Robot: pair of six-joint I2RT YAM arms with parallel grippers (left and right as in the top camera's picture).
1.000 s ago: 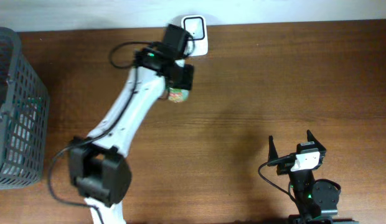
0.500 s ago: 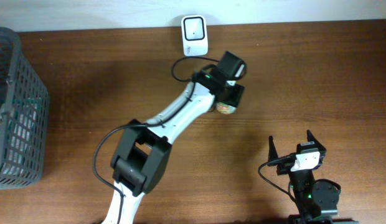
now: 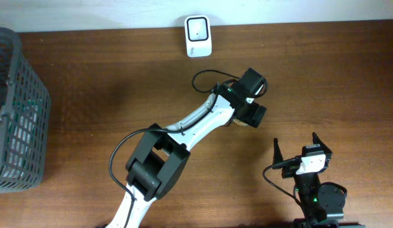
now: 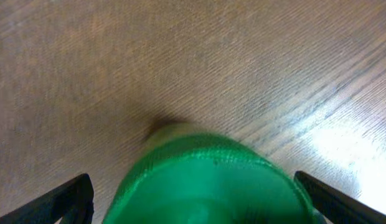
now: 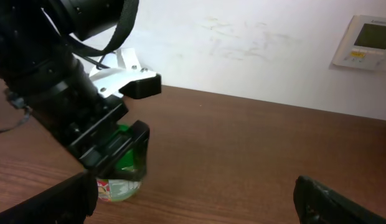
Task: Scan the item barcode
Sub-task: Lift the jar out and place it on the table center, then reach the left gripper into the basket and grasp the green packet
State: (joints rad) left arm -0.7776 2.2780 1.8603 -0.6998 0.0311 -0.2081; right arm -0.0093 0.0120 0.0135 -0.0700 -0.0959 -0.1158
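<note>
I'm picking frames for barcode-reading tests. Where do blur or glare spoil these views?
Left wrist: the green cap fills the bottom, out of focus; glare whitens the table at right. Right wrist: the bottle is fairly sharp, the right gripper only dark blurred tips. Overhead: sharp, no glare, bottle mostly hidden under the left gripper.

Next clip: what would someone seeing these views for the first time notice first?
The white left arm stretches diagonally across the brown table, its left pincer straddling a green-capped bottle near the middle. Next come the white scanner at the table's far edge and the grey basket at the left edge. The right pincer sits open at the near right, holding nothing.
</note>
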